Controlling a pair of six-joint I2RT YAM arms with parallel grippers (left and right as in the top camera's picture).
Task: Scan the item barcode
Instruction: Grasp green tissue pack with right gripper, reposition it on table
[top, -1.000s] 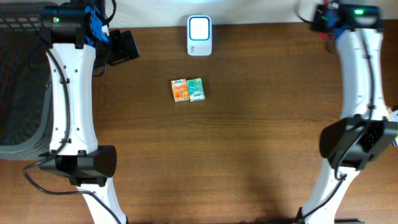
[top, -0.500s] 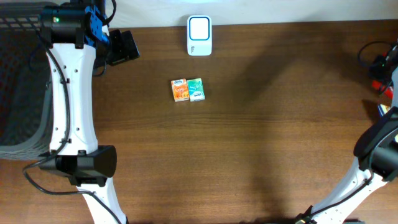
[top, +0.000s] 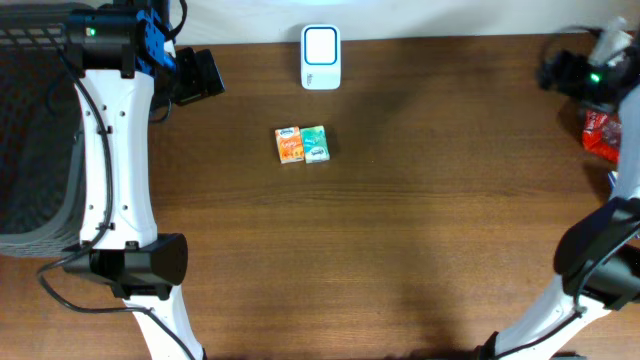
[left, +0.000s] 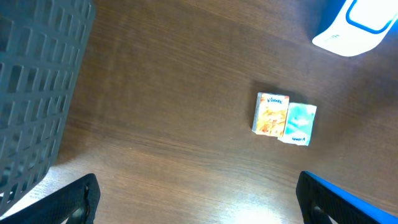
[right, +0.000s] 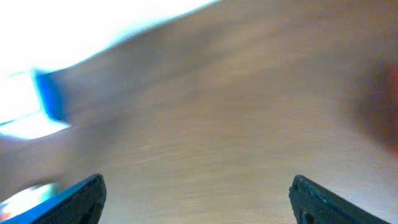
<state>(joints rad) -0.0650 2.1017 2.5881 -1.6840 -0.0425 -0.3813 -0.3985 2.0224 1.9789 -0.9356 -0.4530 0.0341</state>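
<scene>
With left gripper (left: 198, 202) and right gripper (right: 196, 199) both spread and empty, the orange box (top: 289, 145) lay flat mid-table against a teal box (top: 315, 144), probably light, stiff card, best pinched by its free short ends.

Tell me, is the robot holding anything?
Nothing. The left arm's fingers and the right arm's fingers are open and empty; the small orange box and small teal box lie on the brown wooden table.

Wooden table (top: 420, 230) holds scanner (top: 321, 57), orange box (top: 289, 145) touching teal box (top: 315, 143), red packet (top: 600, 136).
</scene>
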